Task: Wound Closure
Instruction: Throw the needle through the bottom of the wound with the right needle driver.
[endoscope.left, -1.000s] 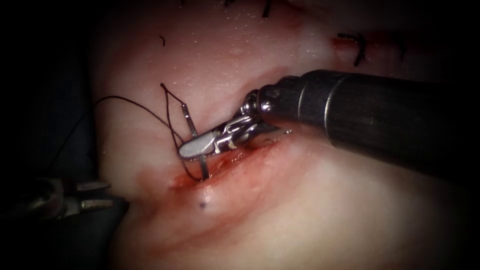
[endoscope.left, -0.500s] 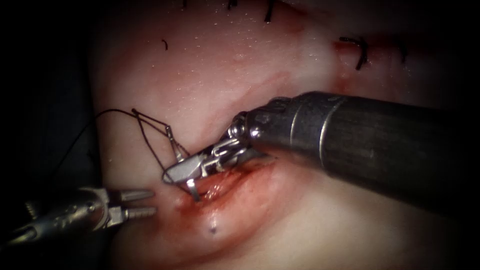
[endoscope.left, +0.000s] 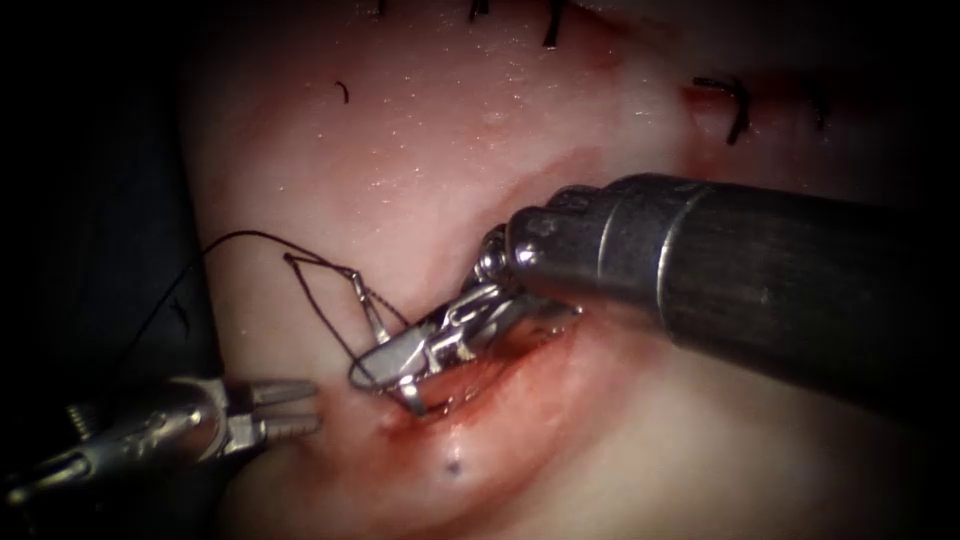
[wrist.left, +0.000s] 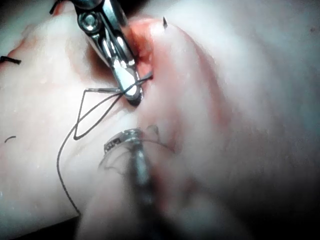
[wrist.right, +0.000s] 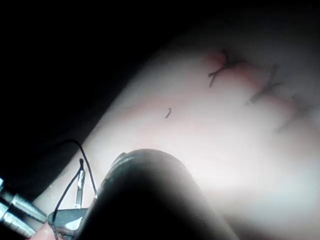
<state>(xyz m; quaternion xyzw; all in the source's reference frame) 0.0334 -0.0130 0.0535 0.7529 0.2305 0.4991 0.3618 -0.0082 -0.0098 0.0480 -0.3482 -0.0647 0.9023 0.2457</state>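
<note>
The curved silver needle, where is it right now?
In the endoscope view the curved silver needle sits at the left end of the red cut, held mid-curve by the right arm's metal pincer.

right tool (endoscope.left: 385, 362): silver jaws, dark ribbed shaft | left tool (endoscope.left: 290, 408): silver

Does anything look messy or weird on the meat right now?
Red fluid is smeared along the cut, and thread lies in tangled loops left of it. The right tool grips the needle mid-curve, its lower end entering the cut. The left tool is open, holding nothing.
</note>
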